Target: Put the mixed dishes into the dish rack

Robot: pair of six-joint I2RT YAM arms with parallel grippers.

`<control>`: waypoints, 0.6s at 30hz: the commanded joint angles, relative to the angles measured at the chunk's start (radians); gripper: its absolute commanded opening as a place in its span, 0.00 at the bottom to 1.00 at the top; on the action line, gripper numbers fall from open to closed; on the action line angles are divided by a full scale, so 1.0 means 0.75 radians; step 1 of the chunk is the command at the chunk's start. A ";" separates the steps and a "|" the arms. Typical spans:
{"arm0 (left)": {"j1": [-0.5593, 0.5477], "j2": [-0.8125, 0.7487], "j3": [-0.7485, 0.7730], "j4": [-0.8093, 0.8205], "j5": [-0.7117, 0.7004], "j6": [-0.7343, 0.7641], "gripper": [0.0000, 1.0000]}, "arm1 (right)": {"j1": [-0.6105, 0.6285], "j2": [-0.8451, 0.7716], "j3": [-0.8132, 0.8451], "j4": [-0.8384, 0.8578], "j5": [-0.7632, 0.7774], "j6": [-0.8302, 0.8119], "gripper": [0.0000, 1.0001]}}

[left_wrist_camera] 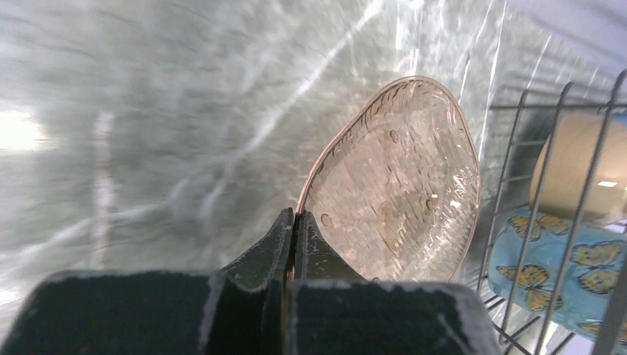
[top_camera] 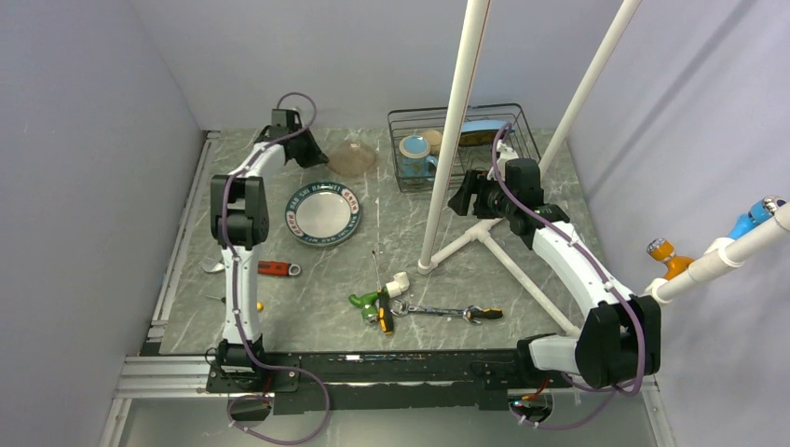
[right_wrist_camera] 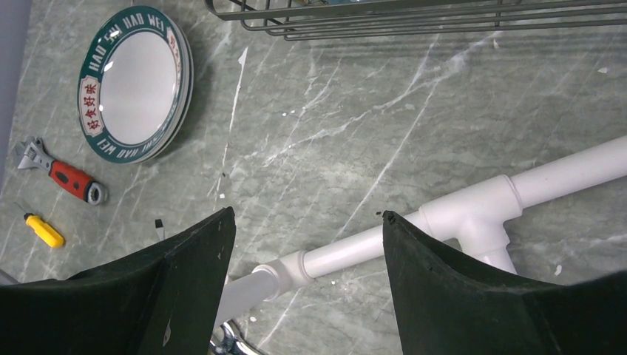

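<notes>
Collision with the dish rack (top_camera: 527,131) is the chief risk. The bowl has to clear the near wire wall, and a low carry would knock its rim against the wires. The white pipe frame (top_camera: 456,112) stands right in front of the rack, so a wide swing could strike the upright. Room inside is also short. A teal mug (top_camera: 416,156) and a light-blue plate (top_camera: 480,126) already sit in it, and the bowl could land on either of them.

The grip itself is the smaller worry. The left gripper (left_wrist_camera: 296,219) is pinched flat on the thin rim of the clear bowl (left_wrist_camera: 399,185) at one edge only. Smooth glass held this way may pivot or slide out when it is tilted. The right gripper (right_wrist_camera: 307,219) stands wide and holds nothing, well above the pipe frame's base and near the rack's front. It could get in the way of the approach.

The bowl is clear, ribbed glass with a faint pink rim. It is shallow and lies on the table (top_camera: 307,307) just left of the rack. I cannot tell whether it is raised off the surface. The white plate with dark green patterned rim (top_camera: 322,213) lies flat, well short of the rack.
</notes>
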 commanded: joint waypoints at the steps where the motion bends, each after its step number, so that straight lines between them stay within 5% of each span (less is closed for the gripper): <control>1: 0.079 -0.264 -0.005 0.043 0.020 -0.023 0.00 | -0.006 -0.062 0.009 0.004 0.043 0.024 0.75; 18: 0.039 -1.120 -0.615 -0.150 -0.323 0.440 0.00 | -0.019 -0.092 0.127 -0.076 0.153 0.006 0.75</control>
